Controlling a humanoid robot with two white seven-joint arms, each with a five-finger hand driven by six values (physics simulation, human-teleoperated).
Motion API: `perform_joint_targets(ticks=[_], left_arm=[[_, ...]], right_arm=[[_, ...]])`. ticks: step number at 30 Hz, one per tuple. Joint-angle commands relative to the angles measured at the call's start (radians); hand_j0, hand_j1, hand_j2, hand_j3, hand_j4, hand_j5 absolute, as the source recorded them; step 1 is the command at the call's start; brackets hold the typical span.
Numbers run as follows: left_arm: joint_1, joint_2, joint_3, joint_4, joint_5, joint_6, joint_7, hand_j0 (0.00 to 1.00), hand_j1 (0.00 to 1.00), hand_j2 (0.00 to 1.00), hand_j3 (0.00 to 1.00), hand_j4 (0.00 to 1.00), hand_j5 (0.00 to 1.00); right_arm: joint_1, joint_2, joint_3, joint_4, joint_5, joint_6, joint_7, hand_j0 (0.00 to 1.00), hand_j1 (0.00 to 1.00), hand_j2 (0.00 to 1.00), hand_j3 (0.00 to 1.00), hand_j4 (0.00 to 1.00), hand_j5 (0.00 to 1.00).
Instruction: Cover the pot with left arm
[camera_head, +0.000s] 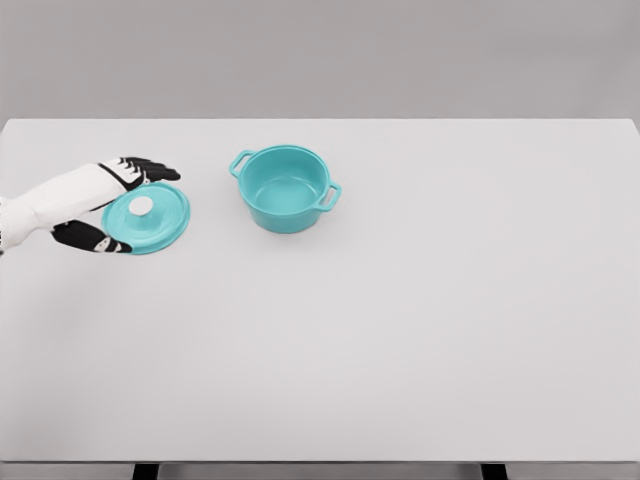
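Head view is showing the left robot hand (118, 205) reaching in with fingers spread around the teal lid (148, 217) lying flat on the table (400, 330), while the open teal pot (286, 188) is sitting nearby to its right.

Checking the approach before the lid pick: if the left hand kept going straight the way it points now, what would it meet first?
The left hand points right, fingers spread on either side of the teal lid. Going straight on, it would probably meet the lid and its white knob first; the pot lies further right. Its height above the lid is unclear.
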Motion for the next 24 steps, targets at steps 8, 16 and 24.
perform_joint_targets(ticks=[8,16,24], left_arm=[[0.026,-0.002,-0.005,0.009,0.305,0.001,0.001,1.00,1.00,1.00,1.00,1.00,1.00],[0.117,-0.103,0.006,0.049,0.598,0.001,0.048,1.00,1.00,1.00,1.00,1.00,1.00],[0.035,-0.152,-0.005,0.242,0.405,0.101,0.047,1.00,1.00,1.00,1.00,1.00,1.00]], right_arm=[[0.000,0.000,-0.003,0.001,-0.001,-0.001,0.000,1.00,1.00,1.00,1.00,1.00,1.00],[0.000,0.000,-0.003,0.001,-0.001,0.001,0.000,1.00,1.00,1.00,1.00,1.00,1.00],[0.000,0.000,-0.003,0.001,-0.001,0.001,0.000,1.00,1.00,1.00,1.00,1.00,1.00]])
